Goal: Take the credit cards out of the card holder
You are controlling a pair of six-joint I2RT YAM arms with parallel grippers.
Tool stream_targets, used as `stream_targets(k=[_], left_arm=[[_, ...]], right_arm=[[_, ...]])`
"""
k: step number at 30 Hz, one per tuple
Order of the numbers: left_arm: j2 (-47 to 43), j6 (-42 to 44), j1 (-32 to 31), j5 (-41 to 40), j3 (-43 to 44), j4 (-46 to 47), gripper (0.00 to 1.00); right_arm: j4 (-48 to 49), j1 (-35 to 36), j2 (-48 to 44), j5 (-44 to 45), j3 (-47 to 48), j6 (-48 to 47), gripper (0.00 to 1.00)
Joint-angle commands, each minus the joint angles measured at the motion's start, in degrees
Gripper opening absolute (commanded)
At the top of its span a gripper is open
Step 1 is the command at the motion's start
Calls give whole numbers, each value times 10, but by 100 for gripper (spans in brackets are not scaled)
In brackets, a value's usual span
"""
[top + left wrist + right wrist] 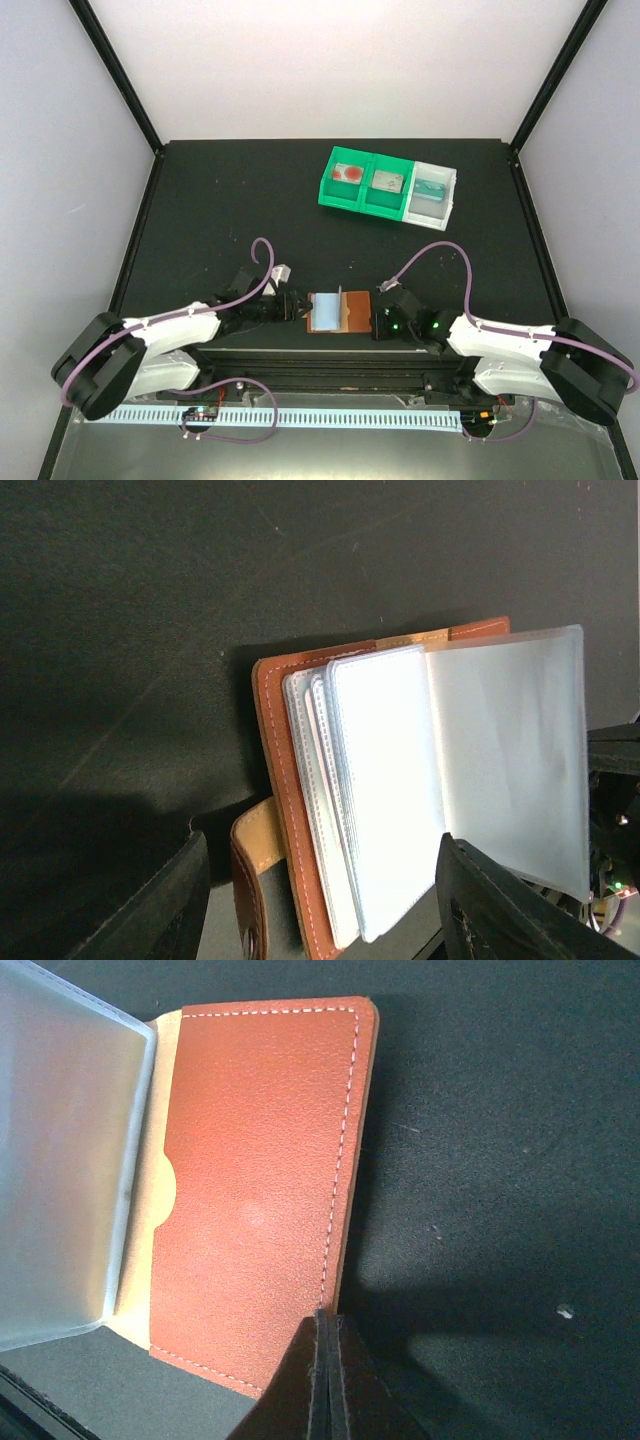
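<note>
The reddish-brown card holder (355, 312) lies open at the near middle of the table. Its left half shows a pale blue face (325, 312), a card or sleeve. In the left wrist view the holder (275, 780) has a stack of pale sleeves (380, 790) and one clear sleeve (510, 760) standing up; I cannot tell single cards apart. Its tan tab (258, 848) curls at the left. My left gripper (290, 307) (330, 890) is open, its fingers either side of the holder's left half. My right gripper (378, 322) (327, 1322) is shut, its tip at the right flap's (255, 1200) edge.
Two green bins (365, 183) and a white bin (432, 195) stand at the back right, each with something small inside. A white slotted rail (300, 415) runs along the near edge. Black posts frame the table's sides.
</note>
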Motion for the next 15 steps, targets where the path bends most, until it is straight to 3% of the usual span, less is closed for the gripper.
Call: stream_targets(k=[1,10,15], left_arm=[[49,-18,1,32,8,78,63],[116,-95,-27,82,2,201,52],[108,-88,-29,69,7,182,34]], right_arm=[[15,3,-17,1,-12,10,1],[18,3,-18,3,-6,5,1],[33,3,-20,1,-15,10,1]])
